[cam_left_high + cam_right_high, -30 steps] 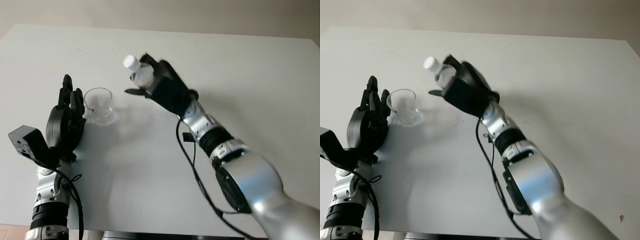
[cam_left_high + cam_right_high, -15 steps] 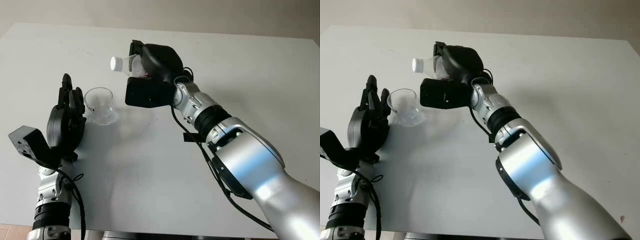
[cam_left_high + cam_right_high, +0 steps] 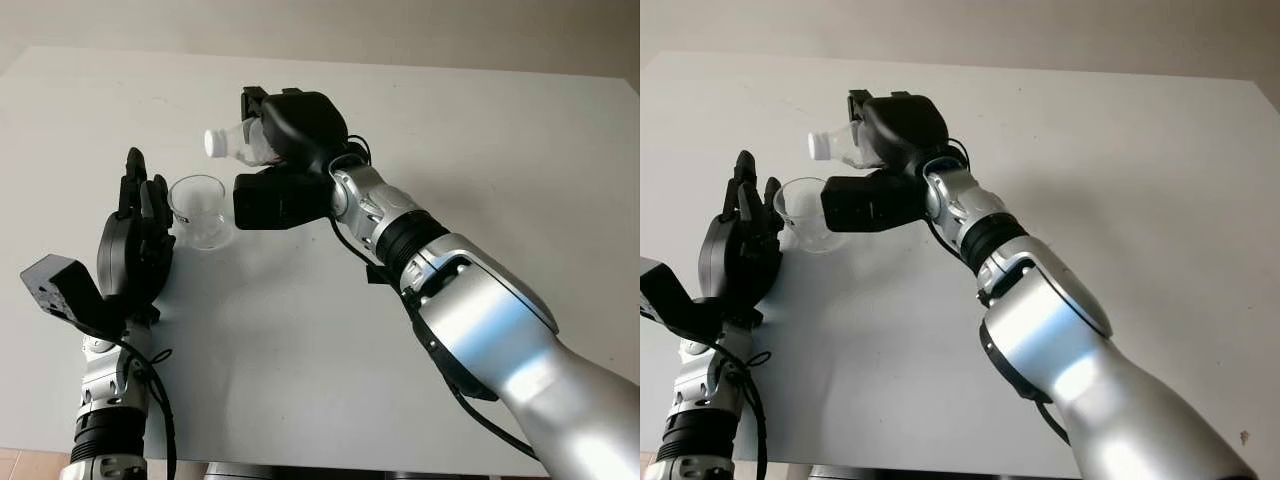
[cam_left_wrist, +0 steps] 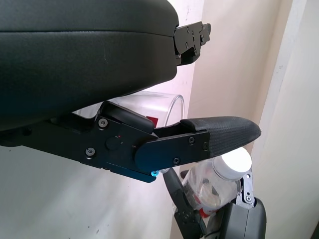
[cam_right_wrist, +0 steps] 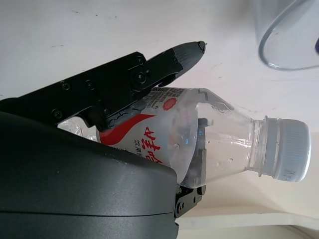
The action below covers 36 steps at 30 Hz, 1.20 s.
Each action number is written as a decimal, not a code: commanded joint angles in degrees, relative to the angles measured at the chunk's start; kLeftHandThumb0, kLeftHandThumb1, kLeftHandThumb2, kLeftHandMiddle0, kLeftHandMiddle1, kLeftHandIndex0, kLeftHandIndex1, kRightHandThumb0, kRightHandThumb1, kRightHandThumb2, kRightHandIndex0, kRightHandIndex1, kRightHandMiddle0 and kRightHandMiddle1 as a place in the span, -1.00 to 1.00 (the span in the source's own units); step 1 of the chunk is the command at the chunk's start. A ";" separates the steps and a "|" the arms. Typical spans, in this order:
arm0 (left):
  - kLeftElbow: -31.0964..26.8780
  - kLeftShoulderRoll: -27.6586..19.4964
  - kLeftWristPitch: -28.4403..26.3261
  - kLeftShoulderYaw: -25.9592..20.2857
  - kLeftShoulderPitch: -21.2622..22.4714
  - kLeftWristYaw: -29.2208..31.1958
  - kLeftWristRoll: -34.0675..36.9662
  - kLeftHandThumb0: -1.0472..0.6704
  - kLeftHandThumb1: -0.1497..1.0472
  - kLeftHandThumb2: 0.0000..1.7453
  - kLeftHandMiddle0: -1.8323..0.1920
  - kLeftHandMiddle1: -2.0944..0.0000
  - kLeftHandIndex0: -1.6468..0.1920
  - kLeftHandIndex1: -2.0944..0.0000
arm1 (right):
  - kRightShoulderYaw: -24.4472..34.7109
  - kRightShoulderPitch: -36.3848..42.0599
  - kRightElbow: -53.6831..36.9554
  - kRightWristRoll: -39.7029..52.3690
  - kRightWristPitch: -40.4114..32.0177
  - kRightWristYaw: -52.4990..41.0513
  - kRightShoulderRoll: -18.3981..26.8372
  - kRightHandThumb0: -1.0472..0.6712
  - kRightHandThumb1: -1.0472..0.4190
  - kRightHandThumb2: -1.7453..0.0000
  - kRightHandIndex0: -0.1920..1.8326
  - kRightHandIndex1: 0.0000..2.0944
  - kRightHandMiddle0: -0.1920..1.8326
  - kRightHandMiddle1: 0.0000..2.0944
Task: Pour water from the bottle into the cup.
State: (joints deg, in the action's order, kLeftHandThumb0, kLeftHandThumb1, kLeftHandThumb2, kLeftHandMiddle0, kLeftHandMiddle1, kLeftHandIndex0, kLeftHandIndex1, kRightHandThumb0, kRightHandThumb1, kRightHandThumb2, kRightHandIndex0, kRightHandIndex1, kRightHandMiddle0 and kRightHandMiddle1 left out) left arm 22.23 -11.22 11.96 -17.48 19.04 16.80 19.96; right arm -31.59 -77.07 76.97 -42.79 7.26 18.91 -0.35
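While the broad white table [image 3: 520,150] is spread beneath both arms, the right hand [image 3: 285,165] is raised above it, its black fingers clenched around a small clear plastic bottle with a red-and-white label and a white screw cap [image 5: 219,144]. The bottle is held tipped nearly on its side in this grasp, the capped neck [image 3: 214,143] pointing away from the palm, above and just beyond the rim of the cup. The left hand [image 3: 132,250] is seen upright over the left part of the table, holding nothing and released. Just beside its fingertips [image 3: 133,165], a short clear glass cup [image 3: 198,210] is stood upright on the table, apart from the bottle overhead.
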 commanded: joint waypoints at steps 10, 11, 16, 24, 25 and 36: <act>0.71 1.59 0.33 0.23 -1.84 -0.97 -0.57 -0.78 1.00 -0.30 1.00 0.98 1.00 1.00 | -9.08 -3.87 0.60 -9.07 -1.55 4.86 -1.75 -0.23 -0.90 0.94 -0.21 1.00 -0.62 0.51; 0.81 1.61 0.54 0.28 -1.84 -0.87 -0.63 -0.78 1.00 -0.30 1.00 0.98 1.00 1.00 | -10.17 -4.00 0.72 -10.19 -2.05 5.26 -1.90 -0.23 -0.89 0.94 -0.23 1.00 -0.62 0.51; 0.78 2.09 0.83 0.28 -1.99 -1.08 -0.66 -0.78 1.00 -0.30 1.00 0.99 1.00 1.00 | -13.93 -4.57 0.92 -13.73 -1.83 6.24 -2.02 -0.20 -0.94 0.94 -0.25 1.00 -0.68 0.81; 0.70 2.62 1.36 0.39 -2.45 -1.57 -0.88 -0.77 1.00 -0.29 1.00 1.00 1.00 1.00 | -16.98 -5.13 1.06 -15.98 -0.97 6.13 -2.11 -0.20 -0.96 0.94 -0.27 1.00 -0.63 0.23; 0.79 2.64 1.46 0.38 -2.47 -1.59 -0.88 -0.77 1.00 -0.29 1.00 1.00 1.00 1.00 | -17.49 -5.18 1.09 -16.38 -1.16 6.41 -2.08 -0.20 -0.96 0.94 -0.26 1.00 -0.61 0.23; 1.55 2.40 1.82 0.26 -2.35 -0.99 -0.53 -0.77 1.00 -0.30 1.00 1.00 1.00 1.00 | -19.46 -5.30 1.15 -18.10 -1.23 10.71 -1.41 -0.27 -0.97 0.94 -0.16 1.00 -0.59 0.40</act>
State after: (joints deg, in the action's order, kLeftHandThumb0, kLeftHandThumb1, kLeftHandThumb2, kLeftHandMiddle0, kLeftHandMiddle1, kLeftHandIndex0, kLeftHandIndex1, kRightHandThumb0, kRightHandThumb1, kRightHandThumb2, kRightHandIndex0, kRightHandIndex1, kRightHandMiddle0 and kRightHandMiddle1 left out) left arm 21.97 -9.66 13.91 -17.25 18.62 15.56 19.32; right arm -50.75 -81.12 78.15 -60.48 5.98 28.68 -1.78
